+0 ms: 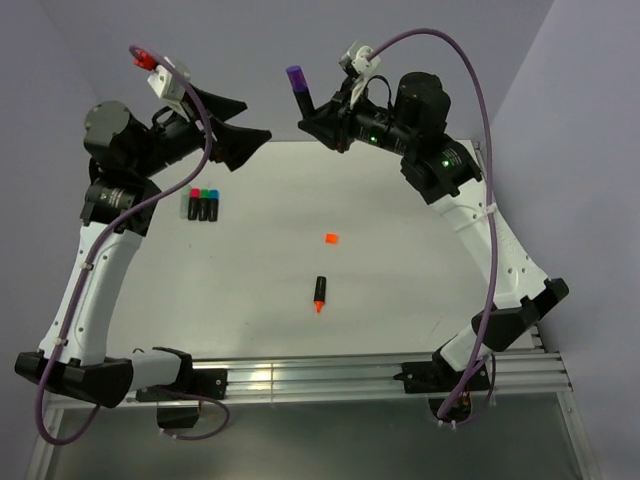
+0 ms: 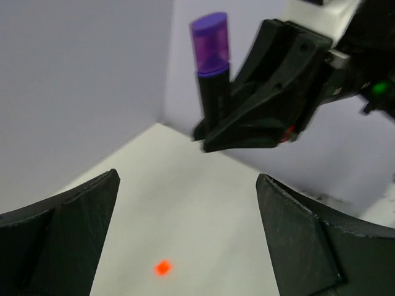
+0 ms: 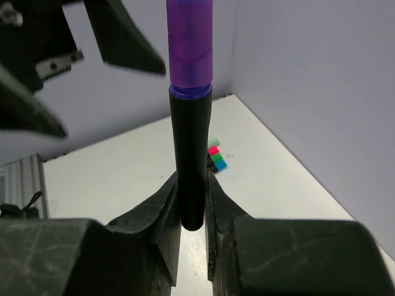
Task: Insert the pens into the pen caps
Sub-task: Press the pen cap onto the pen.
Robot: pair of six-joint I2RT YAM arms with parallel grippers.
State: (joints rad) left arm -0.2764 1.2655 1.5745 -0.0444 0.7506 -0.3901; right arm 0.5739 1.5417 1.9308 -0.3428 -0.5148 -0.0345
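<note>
Right gripper (image 1: 318,121) clamped on black barrel of purple-capped pen (image 1: 299,88), pen upright above table (image 1: 420,285); left gripper (image 1: 244,123) spread wide, just beside pen, not touching; orange pen (image 1: 319,294), orange cap (image 1: 331,238) apart on table.

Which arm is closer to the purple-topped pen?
Right. The right arm grips the purple pen, jaws shut on its barrel; the left arm is beside it, jaws open, apart.

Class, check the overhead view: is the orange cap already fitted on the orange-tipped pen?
No, the orange cap lies on the table by itself, apart from the orange-tipped pen, whose tip is bare.
</note>
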